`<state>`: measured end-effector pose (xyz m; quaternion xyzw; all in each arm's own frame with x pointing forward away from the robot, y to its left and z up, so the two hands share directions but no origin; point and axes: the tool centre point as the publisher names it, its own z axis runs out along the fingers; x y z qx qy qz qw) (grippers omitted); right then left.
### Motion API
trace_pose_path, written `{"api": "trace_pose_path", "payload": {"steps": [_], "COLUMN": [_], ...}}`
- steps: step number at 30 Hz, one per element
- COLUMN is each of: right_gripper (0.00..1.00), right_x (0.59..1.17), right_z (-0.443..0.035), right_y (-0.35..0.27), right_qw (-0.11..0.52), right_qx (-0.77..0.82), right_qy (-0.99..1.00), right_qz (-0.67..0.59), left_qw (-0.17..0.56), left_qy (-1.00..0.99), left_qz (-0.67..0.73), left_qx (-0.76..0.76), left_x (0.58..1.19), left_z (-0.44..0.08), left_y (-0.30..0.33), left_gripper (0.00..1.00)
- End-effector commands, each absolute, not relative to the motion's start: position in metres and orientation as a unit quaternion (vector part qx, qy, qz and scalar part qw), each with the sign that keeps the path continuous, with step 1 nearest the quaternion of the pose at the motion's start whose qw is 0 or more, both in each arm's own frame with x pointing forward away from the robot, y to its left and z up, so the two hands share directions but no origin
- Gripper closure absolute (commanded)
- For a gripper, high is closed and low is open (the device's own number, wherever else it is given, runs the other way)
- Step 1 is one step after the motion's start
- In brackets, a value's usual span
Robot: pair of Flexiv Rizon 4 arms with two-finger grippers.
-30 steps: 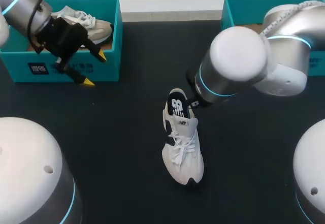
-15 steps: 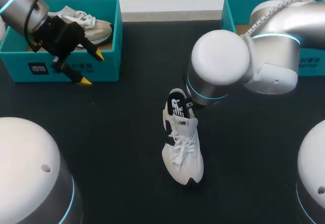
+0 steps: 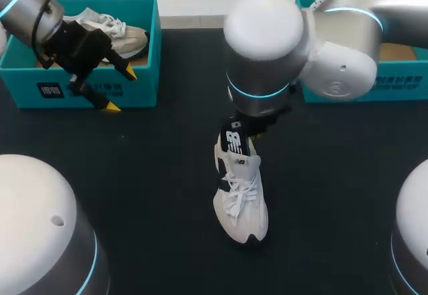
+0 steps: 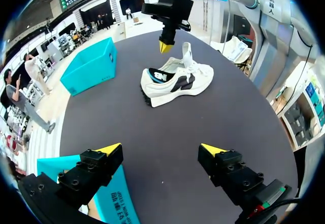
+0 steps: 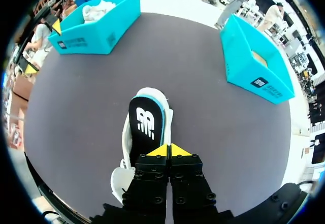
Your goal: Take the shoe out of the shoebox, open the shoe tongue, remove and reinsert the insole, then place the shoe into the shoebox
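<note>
Dark matte table point(image 3: 167, 174) with a teal shoebox at each far corner. The left shoebox point(image 3: 137, 84) has a small dark label point(image 3: 50, 91) on its front wall, and the right shoebox point(image 3: 401, 84) has dark print on its wall. Both are too small to make out.

The shoe point(image 3: 242, 198) stands upright mid-table, outside both boxes, toe toward the robot. It is a white/cream sneaker with white laces, a dark side patch and a dark sole edge. The tongue point(image 4: 187, 56) stands up. A black insole point(image 5: 146, 125) with a large white logo and a pale blue rim shows at the heel opening. Cannot tell if it is fully seated.

A second shoe point(image 3: 114, 31), pale with white laces, lies in the left shoebox, partly hidden by the left arm.

The left gripper point(image 3: 123, 91) hovers at the left shoebox's front wall, fingers spread wide, holding nothing.

The right gripper point(image 5: 169, 151) is directly over the shoe, just to the right of the insole logo. Its yellow tips are pressed together with nothing seen between them. From the head view it is almost fully hidden under the right arm point(image 3: 267, 34), whose big joint also covers the shoe's heel end. The arm cuts off much of the right shoebox.
</note>
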<state>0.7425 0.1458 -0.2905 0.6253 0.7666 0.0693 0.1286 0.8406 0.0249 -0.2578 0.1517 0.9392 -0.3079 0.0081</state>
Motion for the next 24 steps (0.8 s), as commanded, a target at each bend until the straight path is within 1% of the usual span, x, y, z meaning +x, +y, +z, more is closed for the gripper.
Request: {"api": "trace_pose_path", "payload": {"steps": [1,14,24], "right_gripper": [1.00,1.00,1.00], "right_x": [0.747,0.744,0.744], "right_z": [-0.311,-0.339,-0.372], "right_y": [0.162,0.184,0.180], "right_qw": [0.120,0.101,0.093], "right_qx": [0.637,0.661,0.673], "right_qy": [0.759,0.742,0.733], "right_qz": [0.063,0.051,0.037], "left_qw": [0.008,0.008,0.008], "left_qy": [0.940,0.940,0.940], "left_qz": [-0.307,-0.307,-0.307], "left_qx": [0.152,0.152,0.152], "left_x": [0.839,0.839,0.839], "left_z": [-0.257,-0.257,-0.257], "left_y": [0.025,0.025,0.025], "left_gripper": [0.00,0.00,0.00]}}
